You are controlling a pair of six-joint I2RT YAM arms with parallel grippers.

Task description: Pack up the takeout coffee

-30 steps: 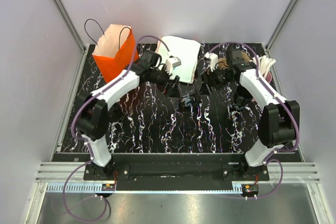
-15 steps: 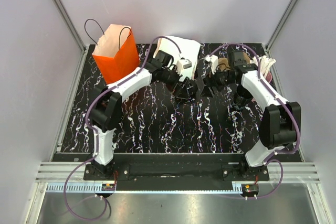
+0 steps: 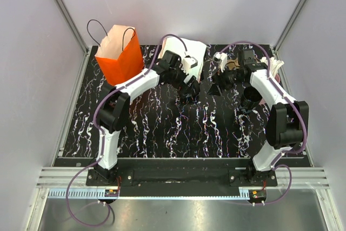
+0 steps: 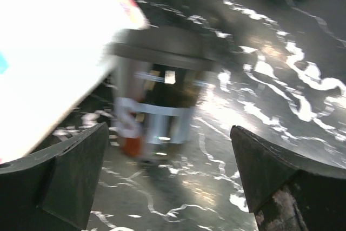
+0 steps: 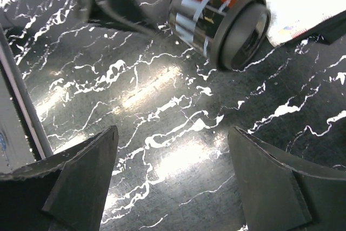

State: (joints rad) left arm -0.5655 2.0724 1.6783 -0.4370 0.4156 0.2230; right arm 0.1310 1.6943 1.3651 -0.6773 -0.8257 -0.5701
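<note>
Showed small black cylindrical takeout coffee cup (image 5: 219, 17) on black marbled counter (image 5: 162, 160), before wide-open left tool (image 4: 167, 131); right tool (image 5: 172, 131) open, empty.

Orange paper bag (image 3: 120, 57) with dark loop handles stands upright and open-topped at the back left of the black white-veined marble tabletop (image 3: 162, 128). White paper sheet or bag (image 3: 190, 52) lies flat at back centre, near the orange bag but apart from it. Pink cup of white sticks (image 3: 276, 68) sits at the back right corner. Aluminium rail (image 3: 178, 179) runs along the near edge. Plain white walls surround the table.
</note>
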